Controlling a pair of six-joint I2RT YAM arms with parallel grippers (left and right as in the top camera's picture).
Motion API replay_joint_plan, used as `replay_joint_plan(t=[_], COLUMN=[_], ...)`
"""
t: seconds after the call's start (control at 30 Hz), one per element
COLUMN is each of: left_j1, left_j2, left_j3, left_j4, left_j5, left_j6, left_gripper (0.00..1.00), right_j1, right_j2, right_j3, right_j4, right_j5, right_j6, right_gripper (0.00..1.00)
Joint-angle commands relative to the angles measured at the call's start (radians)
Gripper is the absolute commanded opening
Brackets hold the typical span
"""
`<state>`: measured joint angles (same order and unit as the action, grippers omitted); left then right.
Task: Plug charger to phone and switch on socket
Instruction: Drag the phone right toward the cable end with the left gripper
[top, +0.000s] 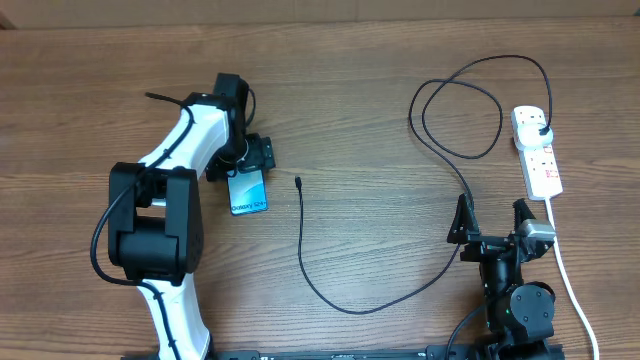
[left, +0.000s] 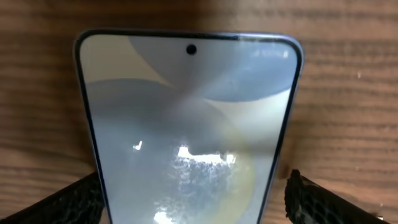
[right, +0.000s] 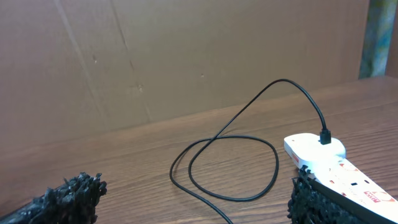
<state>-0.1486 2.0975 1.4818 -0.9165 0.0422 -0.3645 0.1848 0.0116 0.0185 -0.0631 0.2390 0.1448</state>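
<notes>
Overhead first: the phone (top: 248, 190) lies flat on the table (top: 380, 80) at about 9 o'clock, screen up. The left gripper (top: 248, 174) is right over its 12 o'clock end. Left wrist view now, and the left gripper (left: 193, 190) is spread wide, one finger on each side of the phone (left: 189, 137). One finger sits right at the phone's edge and the other shows a sliver of table between them, so it straddles the phone rather than pinching it.

The charger (top: 303, 240) has its small tip free on the wood at 3 o'clock from the phone, near it but clearly apart. From there the cable runs toward 6 o'clock, curves round the bottom and climbs past the right gripper (top: 492, 222), close by one finger, though I cannot tell if it touches. It makes one big loop at 1 o'clock and its plug sits in the 12 o'clock end of the socket (top: 537, 150), over at 3 o'clock.

Right wrist view: the right gripper (right: 193, 199) is wide apart and empty. The charger (right: 233, 140) loops ahead of it, and the socket (right: 329, 163) is at 4 o'clock with the black plug standing in it. The switches are too small to read. A white cord (top: 565, 270) trails from the socket toward 6 o'clock.
</notes>
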Motion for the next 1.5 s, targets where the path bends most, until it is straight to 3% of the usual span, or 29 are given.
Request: replay_joint_plan(t=[0.0,0.3,0.77,1.0,1.13,1.47], left_j1=[-0.017,-0.02,-0.023,-0.022,-0.022,-0.02], left_j2=[0.025,0.025,0.025,0.025,0.025,0.025], left_j3=[0.006,-0.002,-0.088,-0.088,-0.088,0.016], left_j4=[-0.023,-0.051,0.042,0.031,0.031,-0.055], left_j5=[-0.025,-0.034,-0.016,-0.021,-0.031,-0.031], left_j6=[-0.017,-0.019,-0.138,-0.132,-0.129,-0.129], left_gripper=[0.92,0.89,0.91,0.85,0.74,0.73], right_j1=[0.006,0.006,0.006,0.006,0.006,0.006], right_j2=[-0.009,-0.009,-0.009,-0.009,-0.009,-0.009], right_j3=[-0.011,-0.011,-0.011,-0.011,-0.011,-0.011], right_j4=[0.006,0.006,0.006,0.006,0.006,0.006], right_j5=[-0.002,-0.002,-0.002,-0.002,-0.002,-0.002], right_j6=[-0.005,-0.004,-0.005,-0.004,-0.005,-0.005], right_gripper=[1.0,1.0,1.0,1.0,1.0,1.0])
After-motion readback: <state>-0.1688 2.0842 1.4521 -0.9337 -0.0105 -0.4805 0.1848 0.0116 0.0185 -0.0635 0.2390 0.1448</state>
